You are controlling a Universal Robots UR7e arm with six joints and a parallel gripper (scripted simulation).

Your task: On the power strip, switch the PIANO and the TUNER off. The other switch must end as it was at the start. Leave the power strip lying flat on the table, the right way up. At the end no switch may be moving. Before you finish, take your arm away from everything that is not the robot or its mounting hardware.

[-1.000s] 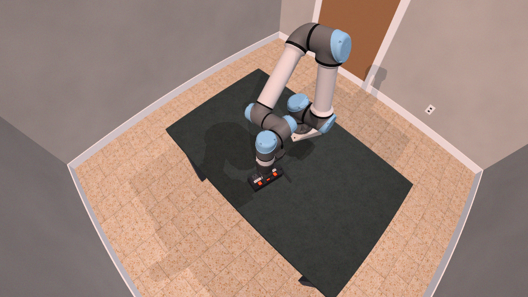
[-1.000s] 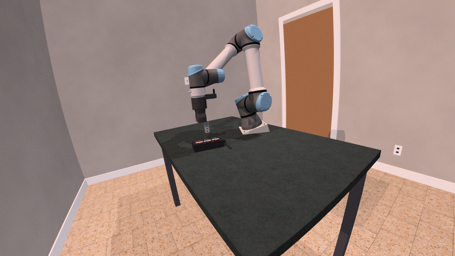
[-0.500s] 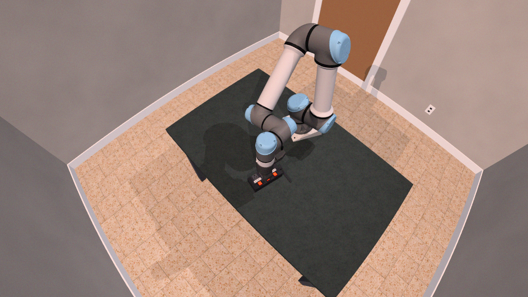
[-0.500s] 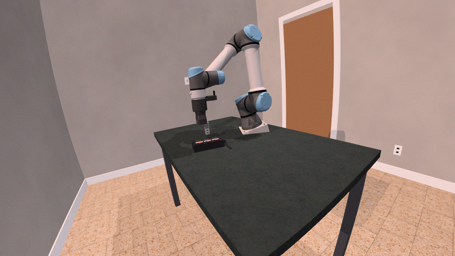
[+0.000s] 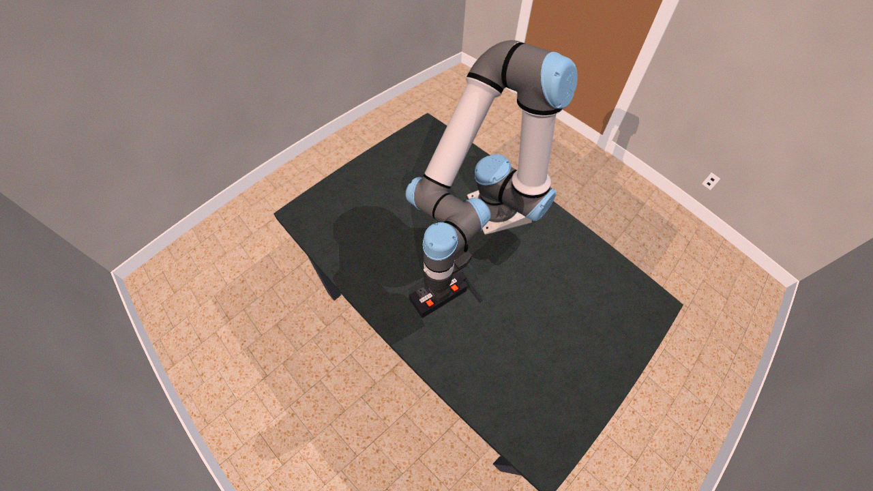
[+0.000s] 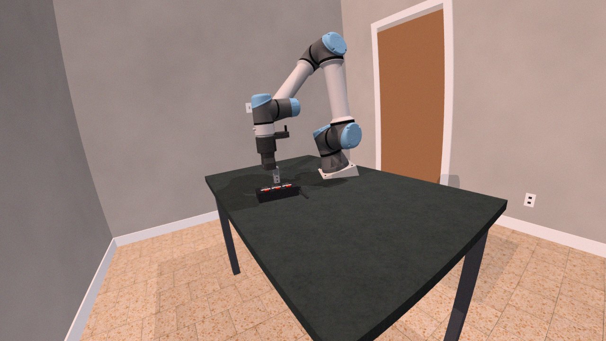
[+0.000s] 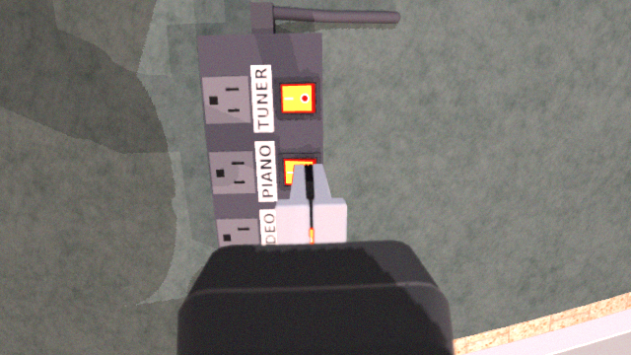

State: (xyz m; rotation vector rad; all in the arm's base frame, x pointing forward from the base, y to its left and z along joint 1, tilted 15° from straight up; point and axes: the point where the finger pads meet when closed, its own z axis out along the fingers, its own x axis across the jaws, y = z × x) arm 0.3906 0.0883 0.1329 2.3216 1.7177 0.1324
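Observation:
A dark power strip lies flat on the dark table, right way up, near its left edge. It has three labelled sockets with rocker switches. The TUNER switch glows yellow with a red rim. The PIANO switch also glows and is partly covered by my fingers. The third switch, its label partly hidden, lies under my fingers. My gripper is shut and empty, pointing straight down, its tips just over the PIANO switch.
The strip's short cable sticks out at its far end. The arm's base stands behind the strip. The table's edge and tiled floor are close by.

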